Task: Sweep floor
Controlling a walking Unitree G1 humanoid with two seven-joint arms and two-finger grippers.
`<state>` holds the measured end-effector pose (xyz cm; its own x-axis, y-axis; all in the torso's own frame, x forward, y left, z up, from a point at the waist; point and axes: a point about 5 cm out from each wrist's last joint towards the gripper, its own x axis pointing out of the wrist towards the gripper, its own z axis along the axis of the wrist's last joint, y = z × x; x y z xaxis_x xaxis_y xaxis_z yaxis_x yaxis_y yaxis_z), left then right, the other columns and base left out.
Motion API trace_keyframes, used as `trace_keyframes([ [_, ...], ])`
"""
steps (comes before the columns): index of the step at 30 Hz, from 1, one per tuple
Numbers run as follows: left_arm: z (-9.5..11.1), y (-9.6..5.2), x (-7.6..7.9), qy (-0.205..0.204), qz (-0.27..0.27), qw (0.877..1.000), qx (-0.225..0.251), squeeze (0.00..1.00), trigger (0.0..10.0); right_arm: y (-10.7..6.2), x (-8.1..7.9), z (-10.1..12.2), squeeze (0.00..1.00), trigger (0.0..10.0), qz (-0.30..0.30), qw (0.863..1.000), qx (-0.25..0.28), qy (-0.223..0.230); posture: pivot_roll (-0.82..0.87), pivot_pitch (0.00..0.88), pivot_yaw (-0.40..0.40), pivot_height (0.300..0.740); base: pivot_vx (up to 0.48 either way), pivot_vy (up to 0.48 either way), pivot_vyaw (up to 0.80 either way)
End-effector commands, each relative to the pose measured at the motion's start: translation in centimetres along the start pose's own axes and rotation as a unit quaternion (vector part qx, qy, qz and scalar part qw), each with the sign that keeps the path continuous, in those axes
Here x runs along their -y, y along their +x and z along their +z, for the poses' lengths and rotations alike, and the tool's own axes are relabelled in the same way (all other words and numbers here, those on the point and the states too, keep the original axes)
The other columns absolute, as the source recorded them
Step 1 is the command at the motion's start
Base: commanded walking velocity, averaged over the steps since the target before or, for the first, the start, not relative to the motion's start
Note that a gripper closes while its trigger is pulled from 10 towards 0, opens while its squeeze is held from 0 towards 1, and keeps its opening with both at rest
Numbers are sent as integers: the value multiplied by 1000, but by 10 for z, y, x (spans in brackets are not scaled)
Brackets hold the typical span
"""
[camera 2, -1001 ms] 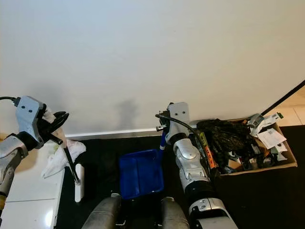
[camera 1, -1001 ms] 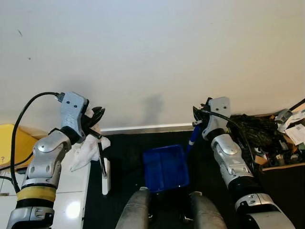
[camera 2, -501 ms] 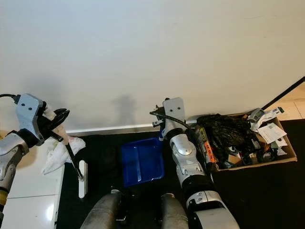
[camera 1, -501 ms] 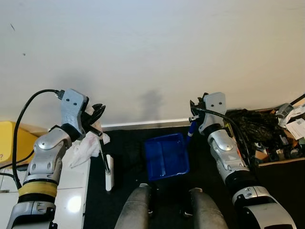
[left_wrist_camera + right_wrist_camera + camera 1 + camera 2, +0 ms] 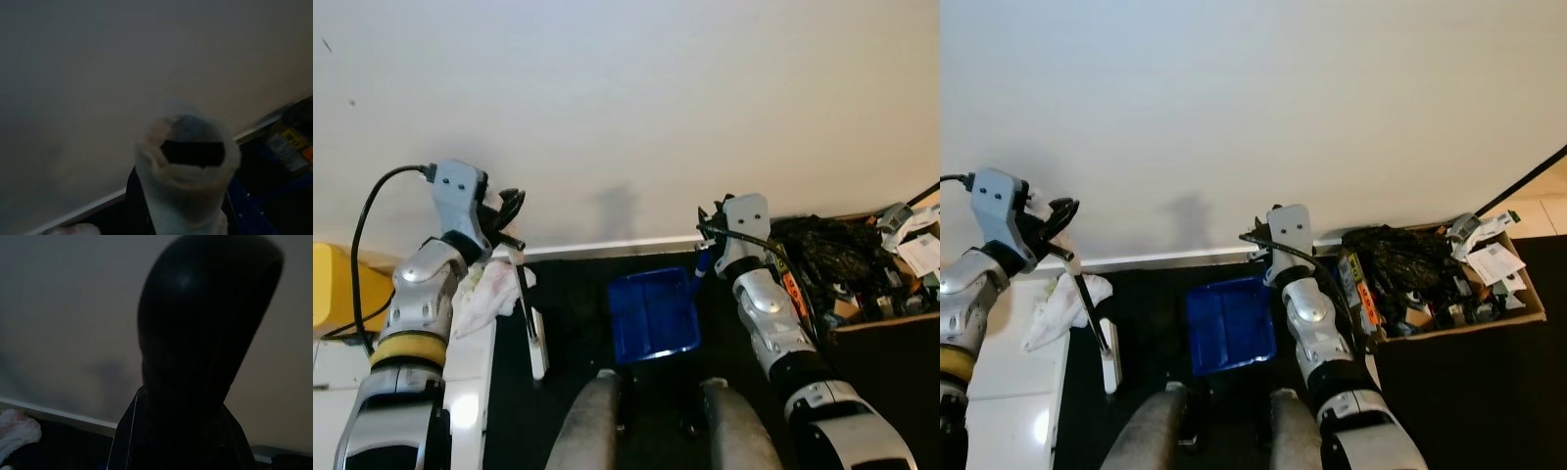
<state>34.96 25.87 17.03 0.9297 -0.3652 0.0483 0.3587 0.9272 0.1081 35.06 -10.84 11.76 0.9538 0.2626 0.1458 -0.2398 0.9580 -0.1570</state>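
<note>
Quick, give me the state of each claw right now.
Left claw: closed on the broom handle, the broom's white head on the floor.
Right claw: closed on the blue dustpan's handle; the dustpan sits on the dark floor.

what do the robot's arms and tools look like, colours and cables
Both arms are silver metal with rounded segments and black joints. The left arm has a yellow band near the elbow and a black cable looping from its grey wrist block. The right arm carries a black cable along it. Each tool has black fingers.
</note>
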Motion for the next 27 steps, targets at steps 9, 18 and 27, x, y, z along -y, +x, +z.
trace_keyframes([
  [9, 11, 19, -3, -107, 13, 993, 55, 0, 10000, -12, 2, -17, 0, 10000, 5, 999, -36, -5, 109, 455, 12, 740, 0, 0, 0],
  [18, 18, 40, 14, -257, -19, 960, 114, 0, 10000, -18, 8, -17, 0, 10000, -3, 999, -32, -7, 68, 468, 22, 740, 0, 0, 0],
  [27, -37, 21, 45, -410, -38, 907, 85, 0, 10000, -21, 11, -16, 0, 10000, -15, 999, -29, -2, 65, 467, 40, 740, 0, 0, 0],
])
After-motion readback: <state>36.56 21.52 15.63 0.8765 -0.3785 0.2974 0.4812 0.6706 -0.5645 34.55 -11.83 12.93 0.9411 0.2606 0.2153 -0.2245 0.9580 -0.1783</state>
